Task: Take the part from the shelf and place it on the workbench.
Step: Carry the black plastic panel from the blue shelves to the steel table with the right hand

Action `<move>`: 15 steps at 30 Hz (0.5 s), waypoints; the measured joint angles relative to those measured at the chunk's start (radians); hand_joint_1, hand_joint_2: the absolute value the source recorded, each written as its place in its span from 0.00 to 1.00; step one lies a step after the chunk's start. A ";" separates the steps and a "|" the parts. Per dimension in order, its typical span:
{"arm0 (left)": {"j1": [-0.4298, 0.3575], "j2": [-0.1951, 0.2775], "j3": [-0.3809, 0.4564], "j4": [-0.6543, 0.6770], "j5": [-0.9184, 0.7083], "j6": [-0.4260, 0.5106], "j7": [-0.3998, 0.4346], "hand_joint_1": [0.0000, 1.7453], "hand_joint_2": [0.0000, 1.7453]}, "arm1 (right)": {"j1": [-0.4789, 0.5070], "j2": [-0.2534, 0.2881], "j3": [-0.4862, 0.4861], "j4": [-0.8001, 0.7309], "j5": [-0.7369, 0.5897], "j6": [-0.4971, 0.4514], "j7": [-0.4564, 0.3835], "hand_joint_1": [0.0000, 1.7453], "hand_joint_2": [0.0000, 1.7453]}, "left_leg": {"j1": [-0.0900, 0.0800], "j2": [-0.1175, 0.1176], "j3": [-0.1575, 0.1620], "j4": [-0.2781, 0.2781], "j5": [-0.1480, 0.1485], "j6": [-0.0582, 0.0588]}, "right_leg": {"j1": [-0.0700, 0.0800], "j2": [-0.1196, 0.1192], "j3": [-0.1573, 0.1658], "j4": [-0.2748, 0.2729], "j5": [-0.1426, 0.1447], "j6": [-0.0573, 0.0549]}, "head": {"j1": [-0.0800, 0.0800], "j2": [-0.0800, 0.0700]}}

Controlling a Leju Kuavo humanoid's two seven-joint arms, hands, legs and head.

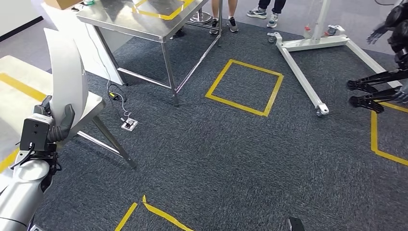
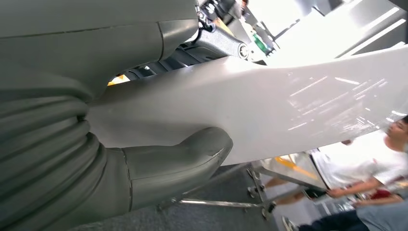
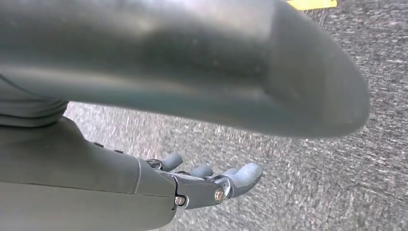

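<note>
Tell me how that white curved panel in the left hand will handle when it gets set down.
The white panel looks thin but keeps its curve upright, so it is probably stiff and light. Its glossy skin may slip in the left hand. Tall and narrow, it could tip if stood on edge.

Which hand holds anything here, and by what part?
The left hand grips the white curved part at its lower end; the right hand holds nothing.
</note>
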 joint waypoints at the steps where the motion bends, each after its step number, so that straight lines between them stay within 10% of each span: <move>1: 0.001 0.000 0.000 0.002 0.002 0.001 0.000 1.00 1.00 | 0.000 0.000 0.000 0.000 0.000 0.000 0.000 0.00 0.00 | 0.000 0.002 0.003 0.001 0.008 0.001 | 0.002 -0.013 0.001 0.000 -0.001 -0.001 | 0.000 0.000; 6: 0.000 0.000 -0.001 0.001 0.005 0.002 0.000 1.00 1.00 | -0.002 0.000 0.000 0.000 -0.002 -0.001 0.000 0.00 0.00 | -0.020 0.076 0.151 -0.263 0.110 0.028 | 0.012 -0.074 0.012 0.002 -0.011 0.011 | 0.001 0.000; 9: 0.002 0.002 -0.002 -0.001 0.007 0.002 0.000 1.00 1.00 | -0.004 0.000 0.000 0.000 -0.003 -0.001 0.000 0.00 0.00 | -0.020 0.047 0.151 -0.276 0.114 0.043 | 0.013 -0.100 0.018 0.001 -0.017 0.026 | 0.002 0.000; 13: 0.001 -0.003 -0.003 -0.004 0.007 0.003 -0.001 1.00 1.00 | -0.003 0.000 0.000 0.000 -0.003 -0.001 0.000 0.00 0.00 | -0.008 0.000 0.151 -0.286 0.125 0.060 | 0.003 0.016 -0.050 0.156 -0.104 0.047 | 0.009 0.000; 15: 0.006 -0.007 -0.004 -0.004 0.007 0.003 -0.001 1.00 1.00 | 0.001 -0.002 0.000 0.001 -0.003 -0.002 0.001 0.00 0.00 | -0.007 -0.028 0.148 -0.284 0.127 0.061 | 0.002 0.035 -0.111 0.270 -0.142 0.051 | 0.011 0.000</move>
